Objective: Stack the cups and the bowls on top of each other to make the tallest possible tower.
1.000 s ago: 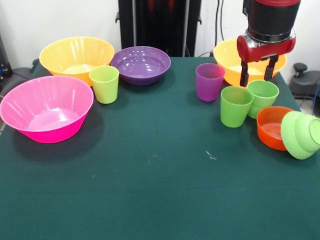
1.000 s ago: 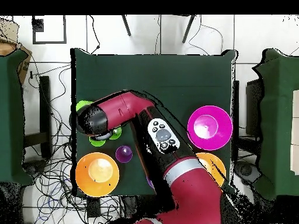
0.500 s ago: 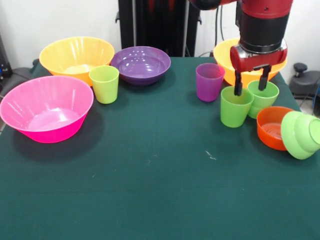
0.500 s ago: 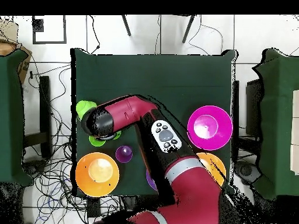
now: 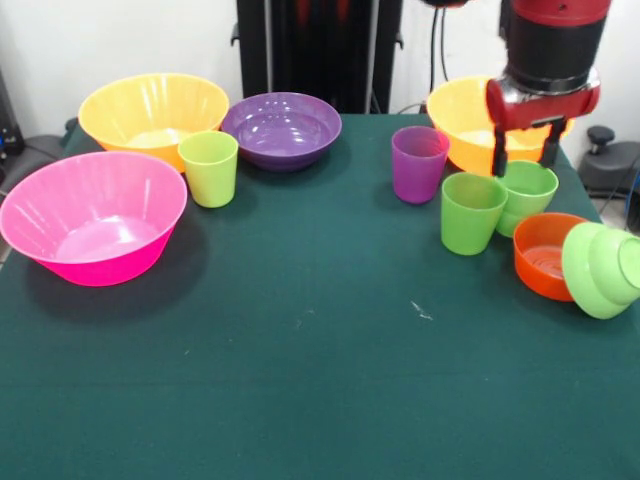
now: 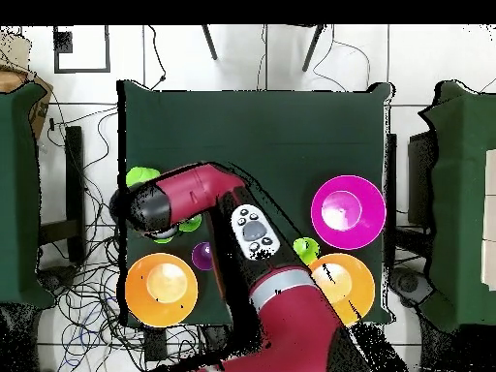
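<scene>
Although nothing is stacked yet, the pieces sit in two groups on the green table (image 5: 320,400). On the picture's right in the front view: a purple cup (image 5: 418,163), two green cups (image 5: 470,212) touching each other, a small orange bowl (image 5: 545,255) with a tipped green bowl (image 5: 600,268) leaning against it, and a yellow bowl (image 5: 470,125) behind. On the picture's left: a pink bowl (image 5: 93,215), a second yellow bowl (image 5: 152,112), a purple bowl (image 5: 282,128) and a yellow-green cup (image 5: 209,167).

Handling, judged: the cups look like thin, light, glossy plastic, stiff but slippery and easy to tip. Best hold is probably across the rim, one finger inside and one outside the wall.

The gripper (image 5: 527,150) hangs above the rear green cup (image 5: 526,192). Its fingers (image 5: 499,155) are spread apart, clear of the rim, holding nothing. In the overhead view the arm (image 6: 194,194) hides part of this cluster.
</scene>
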### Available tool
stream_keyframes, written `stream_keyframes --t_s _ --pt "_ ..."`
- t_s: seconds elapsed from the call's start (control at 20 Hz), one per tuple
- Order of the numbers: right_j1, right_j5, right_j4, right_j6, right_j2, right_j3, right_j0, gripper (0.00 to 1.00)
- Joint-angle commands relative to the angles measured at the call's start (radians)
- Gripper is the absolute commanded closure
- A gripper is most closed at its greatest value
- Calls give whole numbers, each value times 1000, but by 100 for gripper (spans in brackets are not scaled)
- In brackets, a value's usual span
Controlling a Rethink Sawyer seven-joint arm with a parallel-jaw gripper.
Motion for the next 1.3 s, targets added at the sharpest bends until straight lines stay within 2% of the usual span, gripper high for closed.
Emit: stream_keyframes --t_s 0.05,0.15,0.4,0.5,0.75,0.8,0.9,1.2,1.3 --pt "-46 23 71 283 -100 56 101 0" --pt "-60 55 92 293 -120 41 132 0" --pt "-67 76 144 286 -134 27 156 0" --pt "-44 21 145 283 -138 33 154 0" --pt "-33 -27 149 269 -144 44 153 0" --pt "-8 -72 147 257 -132 52 139 0" --pt "-14 -61 144 263 -143 49 151 0" --pt "15 -107 136 247 -146 45 149 0" --pt "44 -134 139 215 -125 45 123 0"
